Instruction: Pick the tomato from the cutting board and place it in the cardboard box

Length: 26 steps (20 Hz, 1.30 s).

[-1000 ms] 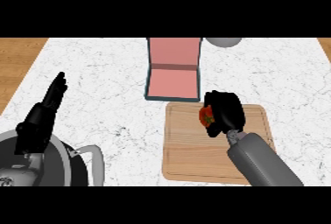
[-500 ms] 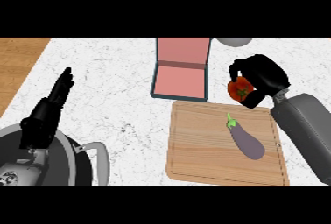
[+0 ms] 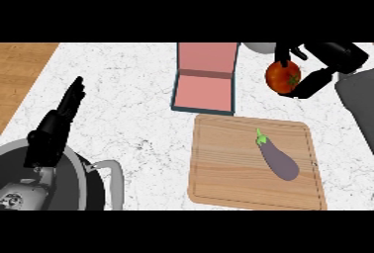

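Tomato (image 3: 283, 77) was gripped in right hand (image 3: 332, 55), fingers curled round it, near worktop's far right corner. Near edge: cutting board (image 3: 219, 168) bore only eggplant (image 3: 277, 159); left hand (image 3: 62, 116) rested at left, fingers straight. Beyond: cardboard box (image 3: 207, 91) lay open, left of tomato, apart. Tomato judged light, smooth, round, easily bruised; hold best across widest girth.

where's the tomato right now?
Head view, upper right: the tomato is held in the right hand, right of the cardboard box, past the cutting board.
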### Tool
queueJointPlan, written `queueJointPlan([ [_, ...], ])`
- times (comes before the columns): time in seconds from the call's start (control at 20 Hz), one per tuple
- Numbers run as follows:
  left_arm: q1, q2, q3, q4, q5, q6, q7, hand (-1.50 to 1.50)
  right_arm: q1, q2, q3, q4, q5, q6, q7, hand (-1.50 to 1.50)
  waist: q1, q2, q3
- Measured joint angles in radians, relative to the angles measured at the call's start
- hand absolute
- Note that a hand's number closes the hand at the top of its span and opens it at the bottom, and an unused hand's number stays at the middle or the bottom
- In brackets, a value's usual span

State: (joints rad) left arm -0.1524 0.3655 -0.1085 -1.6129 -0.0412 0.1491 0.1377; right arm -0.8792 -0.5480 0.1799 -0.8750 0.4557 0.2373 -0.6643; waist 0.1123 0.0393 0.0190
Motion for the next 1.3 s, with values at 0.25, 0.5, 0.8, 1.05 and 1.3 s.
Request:
queueJointPlan([
  [0.25, 0.002, 0.001, 0.0, 0.012, -0.005, 0.004, 0.004, 0.0, -0.121, -0.002, -0.039, 0.125, -0.079, 0.125, -0.121, 1.5, -0.008, -0.009, 0.0],
  [0.5, 0.008, -0.001, -0.001, 0.016, -0.013, 0.011, -0.004, 0.0, -0.252, 0.048, -0.039, 0.238, -0.097, 0.144, -0.108, 1.5, -0.013, -0.016, 0.0],
  [0.8, 0.016, -0.002, 0.0, 0.013, -0.027, 0.021, 0.005, 0.0, -0.37, 0.143, -0.013, 0.36, -0.07, 0.13, -0.092, 1.5, -0.021, -0.02, 0.001],
  [1.05, 0.02, 0.0, 0.002, 0.011, -0.025, 0.02, 0.0, 0.0, -0.446, 0.235, 0.015, 0.446, -0.033, 0.114, -0.072, 1.5, -0.026, -0.021, 0.0],
  [1.3, 0.027, 0.002, 0.009, 0.006, -0.016, 0.012, 0.0, 0.0, -0.487, 0.334, 0.051, 0.521, 0.017, 0.083, -0.043, 1.5, -0.031, -0.022, -0.001],
])
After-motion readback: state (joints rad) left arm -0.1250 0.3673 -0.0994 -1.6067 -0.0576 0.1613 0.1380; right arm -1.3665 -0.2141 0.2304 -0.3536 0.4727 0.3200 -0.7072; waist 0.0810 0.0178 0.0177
